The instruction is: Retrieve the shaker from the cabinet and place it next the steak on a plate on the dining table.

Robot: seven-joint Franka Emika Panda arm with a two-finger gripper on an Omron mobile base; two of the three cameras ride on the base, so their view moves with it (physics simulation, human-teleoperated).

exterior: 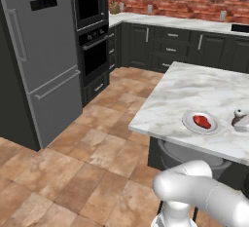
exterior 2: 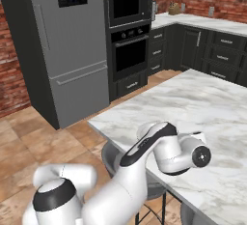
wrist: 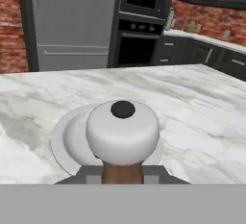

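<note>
Refrigerator: tall grey unit at the far left, two doors with long handles, standing on the brown tiled floor.

Wall ovens: two black units stacked just right of the refrigerator.

Counter: long marble top backed by red brick, with dark lower cabinets beneath, along the far wall.

Dining table: marble-topped island at right, dark base.

Plate: round, light grey, resting near the table's near-left edge.

Steak: small red oval lying on the plate, roughly central.

Shaker: white rounded top with a dark spot at its crown, brown wooden body below. In the hand view it stands very close to the camera, in front of the plate, above the table. In the left base view its white top shows just right of the plate.

Gripper: at the right edge of the left base view, beside the shaker; fingertips are hidden, so whether the claw is apart or clamped on the shaker cannot be told.
</note>
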